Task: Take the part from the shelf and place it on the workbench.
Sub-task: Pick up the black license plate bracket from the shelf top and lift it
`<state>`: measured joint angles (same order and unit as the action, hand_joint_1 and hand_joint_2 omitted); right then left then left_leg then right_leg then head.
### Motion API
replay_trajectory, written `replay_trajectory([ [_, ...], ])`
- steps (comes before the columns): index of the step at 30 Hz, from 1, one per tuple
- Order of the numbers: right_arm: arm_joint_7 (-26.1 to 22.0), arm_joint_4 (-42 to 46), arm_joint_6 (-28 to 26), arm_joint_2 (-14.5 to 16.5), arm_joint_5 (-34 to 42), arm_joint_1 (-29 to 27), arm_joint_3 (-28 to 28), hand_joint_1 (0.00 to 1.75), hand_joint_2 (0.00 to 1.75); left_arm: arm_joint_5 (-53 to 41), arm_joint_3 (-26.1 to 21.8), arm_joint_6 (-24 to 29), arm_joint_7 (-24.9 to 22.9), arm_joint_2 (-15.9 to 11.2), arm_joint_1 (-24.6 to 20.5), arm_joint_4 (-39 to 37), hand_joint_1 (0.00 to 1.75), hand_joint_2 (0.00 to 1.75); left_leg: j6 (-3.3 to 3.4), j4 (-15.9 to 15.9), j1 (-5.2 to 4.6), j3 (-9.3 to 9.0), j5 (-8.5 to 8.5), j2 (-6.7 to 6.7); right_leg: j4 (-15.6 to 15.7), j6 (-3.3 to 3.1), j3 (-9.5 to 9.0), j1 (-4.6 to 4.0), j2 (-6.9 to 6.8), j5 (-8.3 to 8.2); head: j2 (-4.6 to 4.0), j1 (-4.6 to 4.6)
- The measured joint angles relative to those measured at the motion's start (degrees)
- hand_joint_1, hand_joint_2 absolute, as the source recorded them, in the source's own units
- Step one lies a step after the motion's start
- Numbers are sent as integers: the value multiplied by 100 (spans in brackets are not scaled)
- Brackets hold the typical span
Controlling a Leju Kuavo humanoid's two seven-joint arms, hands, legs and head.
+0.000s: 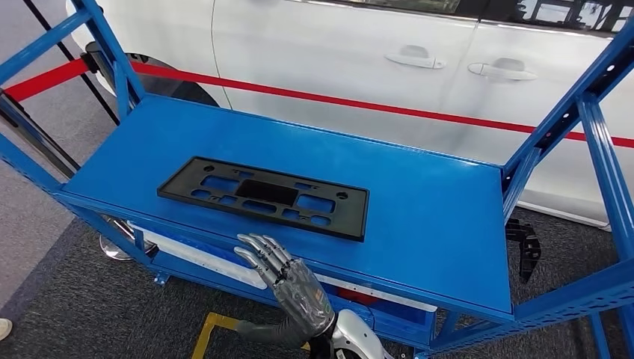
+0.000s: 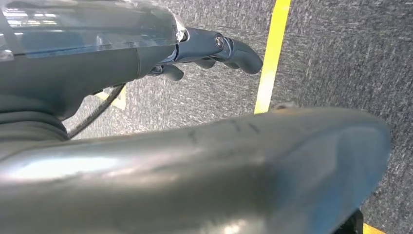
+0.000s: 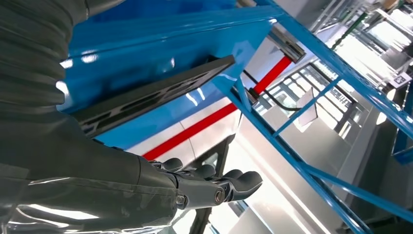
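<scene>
The part, a flat black rectangular plate (image 1: 265,197) with several cut-outs, lies on the blue shelf top (image 1: 426,217), close to its front edge. My right hand (image 1: 288,280) is raised by that edge, above the level of the shelf top, fingers stretched out and apart, holding nothing and not touching the plate. The right wrist view shows the same hand (image 3: 214,187) higher than the plate. My left hand (image 2: 214,48) hangs over the grey floor, fingers loosely extended with nothing in them.
Blue uprights (image 1: 591,112) frame the shelf on both sides. A white car (image 1: 359,52) and a red barrier strap (image 1: 314,96) stand behind it. Another black part (image 1: 525,247) hangs at the shelf's right end. Yellow floor tape (image 1: 205,333) marks the carpet below.
</scene>
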<state>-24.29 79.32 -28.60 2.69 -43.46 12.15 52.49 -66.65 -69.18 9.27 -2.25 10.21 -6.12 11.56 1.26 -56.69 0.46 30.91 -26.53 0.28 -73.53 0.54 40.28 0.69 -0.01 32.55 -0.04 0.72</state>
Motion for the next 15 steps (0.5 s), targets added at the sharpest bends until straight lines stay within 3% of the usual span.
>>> replay_trajectory([
  [3,-65,-68,33,140,163,158,84,0,175,-20,0,0,1,12,-8,-1,0,0,-43,-40,-15,4,-27,-7,1057,-78,-510,-19,1,-510,0,1],
  [5,-83,-118,92,248,240,271,145,0,175,-38,1,-2,6,19,-15,-2,0,0,-98,-62,-32,35,-35,-6,1424,-121,-664,-42,3,-583,0,3],
  [7,-71,-201,181,363,311,367,199,0,175,-57,3,-10,20,20,-18,-2,0,0,-166,-60,-31,53,-35,-3,1461,-157,-661,-45,12,-584,0,6],
  [9,-56,-307,259,509,362,471,259,0,175,-70,11,-19,32,20,-22,-1,0,0,-239,-184,-17,100,-144,-4,1511,-212,-679,-22,12,-609,-1,9],
  [10,-52,-366,296,583,384,526,290,0,175,-78,16,-22,34,20,-25,-1,0,0,-273,-401,-7,193,-282,-6,1532,-237,-689,-7,6,-619,0,11],
  [13,-3,-595,460,743,467,675,360,0,175,-107,26,-28,25,20,-16,-2,0,0,-348,-1482,25,696,-759,-6,1532,-262,-691,-5,-9,-619,0,13],
  [14,22,-691,526,788,490,719,381,0,175,-114,28,-32,20,20,-10,-2,0,0,-364,-1660,34,789,-770,-6,1526,-263,-690,-5,-9,-617,0,12],
  [15,46,-791,579,836,503,765,400,0,175,-122,32,-36,12,20,-6,-2,0,0,-374,-1609,43,775,-665,-5,1518,-262,-691,-4,-4,-615,-1,13],
])
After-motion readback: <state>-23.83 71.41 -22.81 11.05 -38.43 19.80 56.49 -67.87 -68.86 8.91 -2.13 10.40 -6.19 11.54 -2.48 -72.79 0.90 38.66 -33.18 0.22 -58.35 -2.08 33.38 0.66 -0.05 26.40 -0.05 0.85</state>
